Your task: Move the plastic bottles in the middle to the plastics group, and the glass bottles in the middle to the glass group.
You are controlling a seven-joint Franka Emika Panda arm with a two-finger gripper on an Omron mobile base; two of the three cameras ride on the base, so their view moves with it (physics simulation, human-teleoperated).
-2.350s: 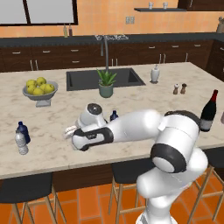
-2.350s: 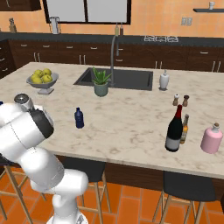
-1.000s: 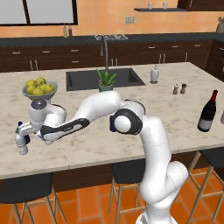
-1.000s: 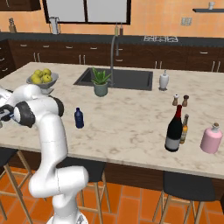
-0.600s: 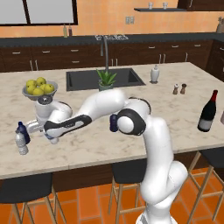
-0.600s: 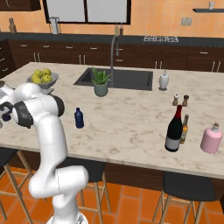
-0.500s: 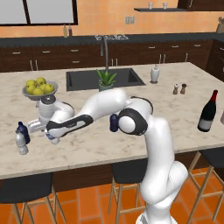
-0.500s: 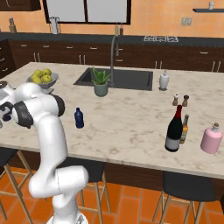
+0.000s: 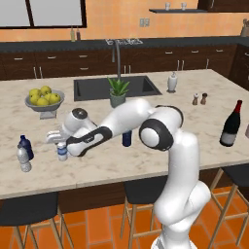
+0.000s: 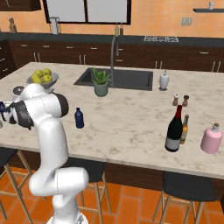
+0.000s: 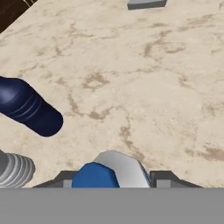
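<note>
Just left of the gripper [image 9: 57, 144] in the left base view, the plastics group: a squat dark blue bottle [image 9: 25, 147] and a greyish clear bottle [image 9: 23, 158], upright near the counter's [image 9: 112, 168] front edge, a short gap away. Between the fingers, a clear bottle with blue cap [image 9: 62, 151] and blue-white label, seemingly clasped; grip not fully certain, since the closing looks unfinished. Behind the forearm, well right of the gripper, a slim dark blue bottle [image 9: 127, 138], unmoved. Far right, the tall wine bottle [image 9: 230, 124] with red foil neck.

Best handling, by judgement: set the clear bottle down upright just beside the pair without knocking either, base flat on the marble before letting go, then a straight lift clear of the caps.

From the hand view: blue cap [image 11: 95, 175] directly between the finger tips, squat blue bottle [image 11: 29, 107] and ribbed greyish bottle [image 11: 15, 169] off to the left, apart from the held one. From the right base view: gripper [image 10: 6, 112] at the far left edge, slim blue bottle [image 10: 78, 118] unobstructed, and beside the wine bottle [image 10: 174, 130] an amber-brown glass bottle [image 10: 184, 129], touching or nearly so
</note>
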